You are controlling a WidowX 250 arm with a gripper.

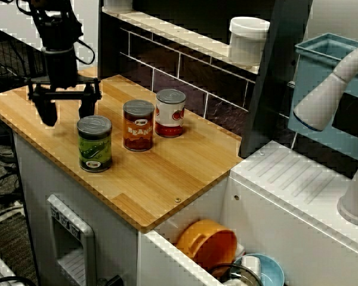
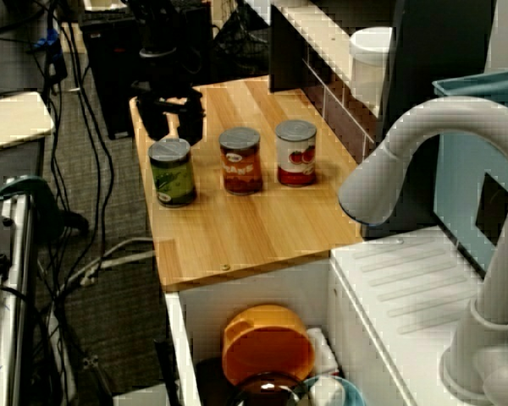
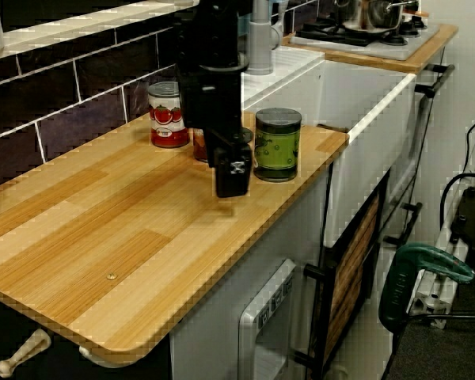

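Observation:
My black gripper [image 1: 67, 112] hangs open just above the wooden counter [image 1: 167, 173], with nothing between its fingers. A green-labelled can [image 1: 95, 143] stands upright closest to it, a short way to its right. Further along the row are a brown beans can [image 1: 138, 125] and a red tomato can [image 1: 170, 113], both upright. The view over the sink shows the gripper [image 2: 174, 125] behind the green can [image 2: 172, 172], apart from it. Seen from the counter's end, the gripper [image 3: 232, 170] stands in front of the cans and hides most of the beans can; the green can [image 3: 278, 144] is beside it.
A dark tiled back wall with a shelf holds a white container [image 1: 248, 39]. Right of the counter is a white sink with an orange bowl [image 1: 206, 244] and other dishes, a grey faucet [image 2: 406, 161] and a blue bin [image 1: 328, 53]. Cables lie on the floor.

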